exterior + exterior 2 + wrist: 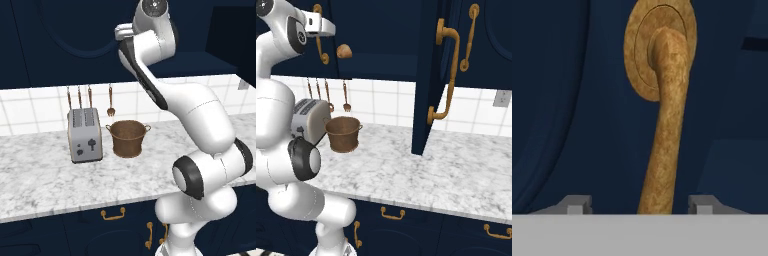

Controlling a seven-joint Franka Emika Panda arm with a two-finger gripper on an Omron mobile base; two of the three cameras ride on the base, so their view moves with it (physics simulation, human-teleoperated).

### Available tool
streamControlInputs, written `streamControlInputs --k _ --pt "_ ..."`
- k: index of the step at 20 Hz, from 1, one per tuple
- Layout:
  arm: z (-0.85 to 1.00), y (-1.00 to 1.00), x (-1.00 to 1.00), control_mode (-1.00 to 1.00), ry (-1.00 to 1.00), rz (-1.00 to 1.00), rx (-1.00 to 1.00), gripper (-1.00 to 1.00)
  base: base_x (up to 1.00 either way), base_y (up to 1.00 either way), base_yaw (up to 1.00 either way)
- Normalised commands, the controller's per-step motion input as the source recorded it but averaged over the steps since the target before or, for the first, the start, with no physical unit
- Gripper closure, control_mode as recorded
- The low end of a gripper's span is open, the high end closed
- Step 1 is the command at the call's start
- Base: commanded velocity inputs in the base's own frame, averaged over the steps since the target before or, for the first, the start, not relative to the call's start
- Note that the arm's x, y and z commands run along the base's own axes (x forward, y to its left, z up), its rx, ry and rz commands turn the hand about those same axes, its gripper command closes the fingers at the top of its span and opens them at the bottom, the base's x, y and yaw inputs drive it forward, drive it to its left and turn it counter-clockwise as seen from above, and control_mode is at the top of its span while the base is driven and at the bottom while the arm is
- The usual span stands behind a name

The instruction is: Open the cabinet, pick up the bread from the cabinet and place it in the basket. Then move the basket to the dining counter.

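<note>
Cabinet handle, long, curved and brass [664, 125], sits dead ahead of the gripper [634, 206], running lengthwise up from between the two grey fingertips [574, 205] to its round rosette on the dark navy door. The gripper stands spread either side of the bar, touching nothing yet. Small golden-brown bread roll [344, 51] waits inside the tall navy cabinet [386, 30]; round brown woven basket [128, 137] stands beside the toaster [85, 135] near the table's back edge.

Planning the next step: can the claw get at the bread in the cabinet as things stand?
Not easily: one cabinet door is swung out but the bread lies partly behind the other door, which is still shut. The claw, open around the other door's brass handle, sits just beside it.
</note>
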Motion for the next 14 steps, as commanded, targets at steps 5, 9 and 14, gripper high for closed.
streamControlInputs --k 5,9,14 --pt "0.00 0.00 0.04 -1.00 -0.01 0.00 0.00 1.00 0.00 0.00 0.00" --pt "0.00 0.09 0.00 -1.00 0.00 0.00 0.00 1.00 0.00 0.00 0.00" --pt "0.00 0.62 -0.59 -1.00 -0.02 -0.11 0.00 1.00 0.00 0.00 0.00"
